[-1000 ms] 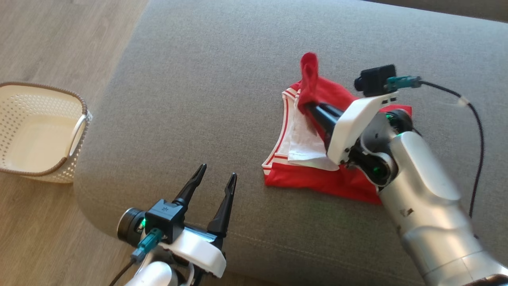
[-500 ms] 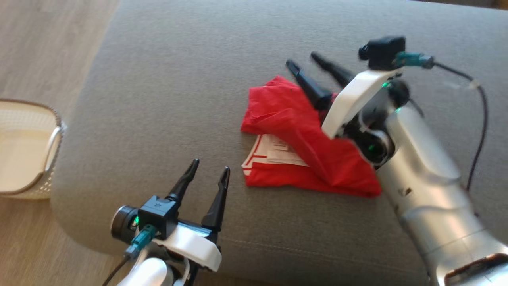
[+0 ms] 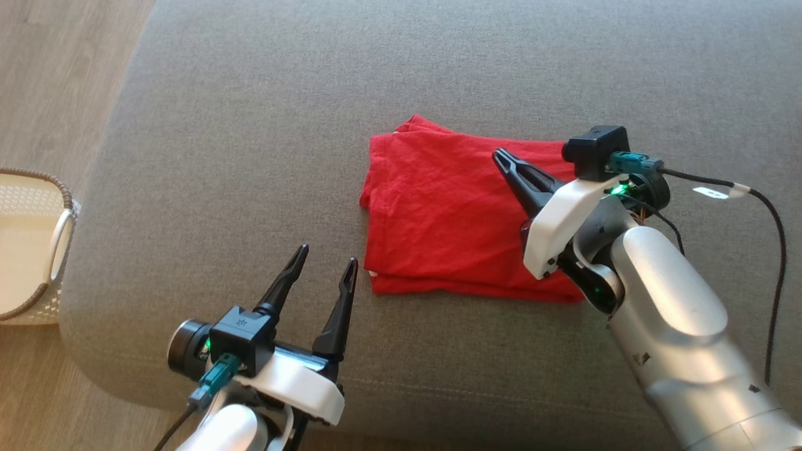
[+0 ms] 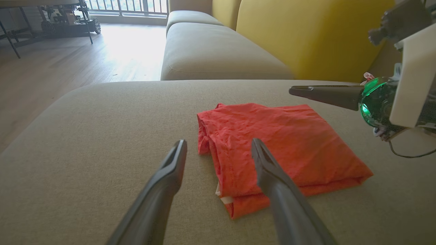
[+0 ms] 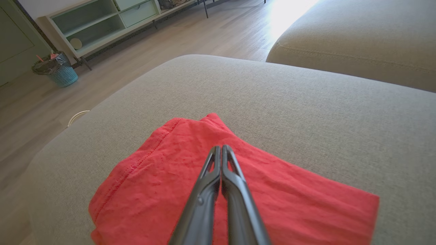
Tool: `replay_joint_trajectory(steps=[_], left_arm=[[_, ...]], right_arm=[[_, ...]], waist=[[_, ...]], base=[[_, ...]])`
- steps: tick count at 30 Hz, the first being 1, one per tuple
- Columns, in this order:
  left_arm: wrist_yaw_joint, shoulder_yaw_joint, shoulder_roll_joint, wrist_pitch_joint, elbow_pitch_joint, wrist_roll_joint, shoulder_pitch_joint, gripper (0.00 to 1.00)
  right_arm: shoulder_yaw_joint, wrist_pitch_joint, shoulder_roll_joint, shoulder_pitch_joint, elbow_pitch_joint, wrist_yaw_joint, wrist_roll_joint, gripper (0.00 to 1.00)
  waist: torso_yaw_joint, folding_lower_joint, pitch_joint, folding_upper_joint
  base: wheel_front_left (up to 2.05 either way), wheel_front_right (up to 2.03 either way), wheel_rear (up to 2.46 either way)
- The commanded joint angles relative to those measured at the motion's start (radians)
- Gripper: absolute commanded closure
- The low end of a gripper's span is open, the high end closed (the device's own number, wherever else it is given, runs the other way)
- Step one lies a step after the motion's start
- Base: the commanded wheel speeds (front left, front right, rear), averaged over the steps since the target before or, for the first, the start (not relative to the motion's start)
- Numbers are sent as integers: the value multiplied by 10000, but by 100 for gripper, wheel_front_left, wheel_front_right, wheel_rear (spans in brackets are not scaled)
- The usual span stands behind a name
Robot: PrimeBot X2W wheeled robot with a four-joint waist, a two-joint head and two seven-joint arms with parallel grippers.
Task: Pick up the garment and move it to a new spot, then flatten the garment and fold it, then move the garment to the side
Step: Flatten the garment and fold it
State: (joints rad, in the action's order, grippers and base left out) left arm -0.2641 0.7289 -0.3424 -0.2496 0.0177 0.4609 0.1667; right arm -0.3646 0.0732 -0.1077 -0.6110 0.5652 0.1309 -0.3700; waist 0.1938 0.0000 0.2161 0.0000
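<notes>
Several layers of red cloth are stacked in the head view, where the garment [image 3: 451, 219] is seen folded into a rough rectangle on the grey sofa cushion [image 3: 250, 125], well apart from the basket [image 3: 62, 194] on the floor. The left gripper [image 3: 328, 254] is held wide beside the garment's near-left corner, and the right gripper [image 3: 501, 156] is pressed shut over its right part. In the left wrist view, the garment [image 4: 289, 143] is shown lying flat just beyond the spread left gripper [image 4: 218, 142], with a white scrap peeking from its near corner; the right gripper [image 4: 296, 91] is seen above the cloth, apart from it and holding nothing. In the right wrist view, the closed right gripper [image 5: 220, 148] is pointed across the garment [image 5: 153, 177]. The cloth is judged light, thin and limp, so its layers are likely to slide apart if only the top one is pinched; the thick folded edge should be taken through all its layers.
</notes>
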Motion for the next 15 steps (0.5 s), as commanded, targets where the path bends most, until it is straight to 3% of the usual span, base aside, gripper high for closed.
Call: replay_joint_trajectory(steps=[1, 8, 12, 13, 14, 15], left_arm=[[-51, -436, -242, -122, 342, -50, 167, 0], [-169, -556, -147, -122, 417, -38, 77, 0], [-346, -881, -60, -122, 436, 3, -171, 0], [-394, -980, -31, -122, 450, 8, -241, 0], [-426, -1069, -5, -122, 462, 16, -311, 0], [-443, -1145, 14, -122, 478, 11, -369, 0]], right_arm=[[-240, -230, 118, -130, -473, -2, 118, 100], [-202, -1053, 74, 285, -592, -2, 334, 100], [321, -1802, 125, 852, -812, -2, 769, 100], [563, -1959, 170, 1038, -873, -2, 890, 59], [810, -2109, 222, 1226, -955, -2, 1016, 0], [1016, -2253, 271, 1411, -1058, -2, 1157, 0]], waist=[[37, 0, 14, 0], [81, 0, -149, 0], [-93, 0, -387, 0], [-157, 0, -452, 0], [-226, 0, -511, 0], [-296, 0, -571, 0]], base=[[0, 0, 0], [0, 0, 0], [0, 0, 0], [0, 0, 0], [0, 0, 0], [0, 0, 0]])
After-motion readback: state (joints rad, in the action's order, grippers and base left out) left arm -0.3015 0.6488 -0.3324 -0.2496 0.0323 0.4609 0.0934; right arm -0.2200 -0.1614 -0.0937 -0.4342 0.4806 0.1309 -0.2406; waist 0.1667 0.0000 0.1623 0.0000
